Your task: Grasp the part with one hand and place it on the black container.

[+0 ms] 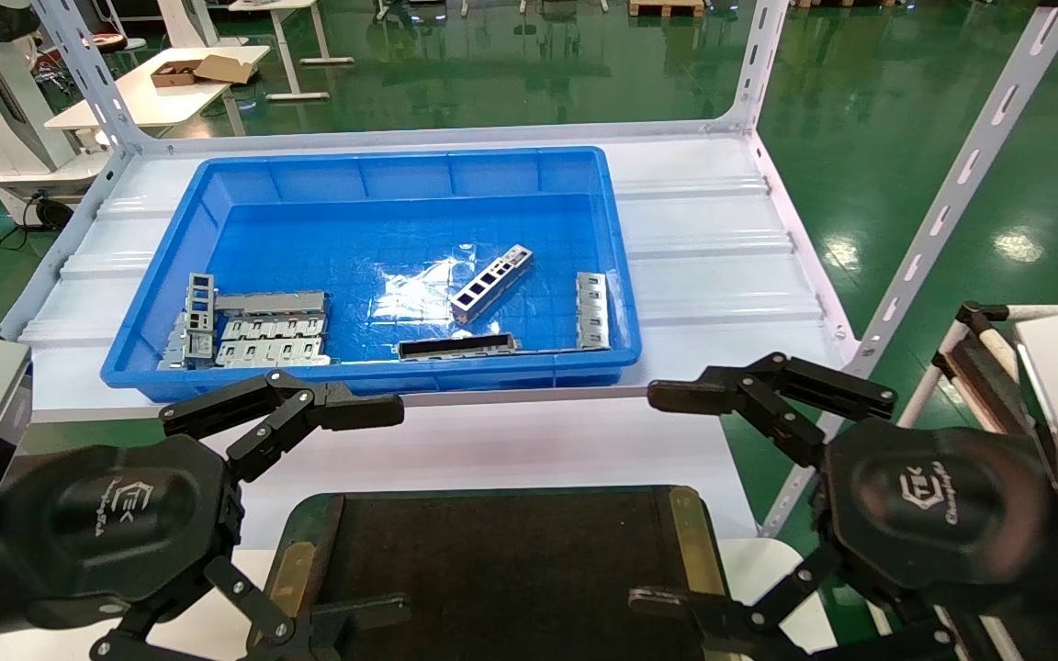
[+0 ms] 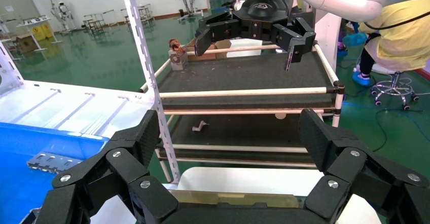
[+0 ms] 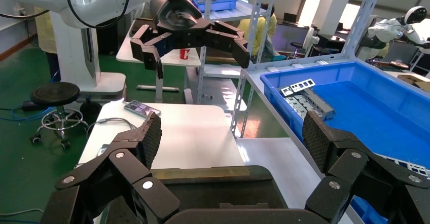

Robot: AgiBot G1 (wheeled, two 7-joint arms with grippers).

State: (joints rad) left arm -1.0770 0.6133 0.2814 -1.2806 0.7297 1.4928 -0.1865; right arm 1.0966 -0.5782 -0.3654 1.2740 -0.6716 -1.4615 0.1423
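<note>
while both grippers hang wide open over the near edge of the workspace, no step of the grasp has begun. the left gripper (image 1: 304,514) sits at the near left with its fingers spread and nothing between them; the right gripper (image 1: 722,500) mirrors it at the near right, equally wide and empty. both flank the black container (image 1: 685,528), which lies flat at the near centre and appears to carry no part.

the part (image 1: 591,310) judged to match the task, a slim silver-grey strip with a row of rectangular cutouts, lies at the right wall of the blue bin (image 1: 419,165), near its near right corner. well apart from it are 3 other items: a pale slotted bar (image 1: 491,283) lying diagonally at mid-bin, a dark hollow bar (image 1: 457,346) along the near wall, and a cluster of grey slotted plates (image 1: 258,329) at the near left of the bin.

the step in hand is judged to be the approach. the next move calls for 1 gripper, probably the right as the closer, to travel far and descend over the strip with the jaws set across its narrow width. the bin wall just beside the strip leaves little finger clearance on that side.
</note>
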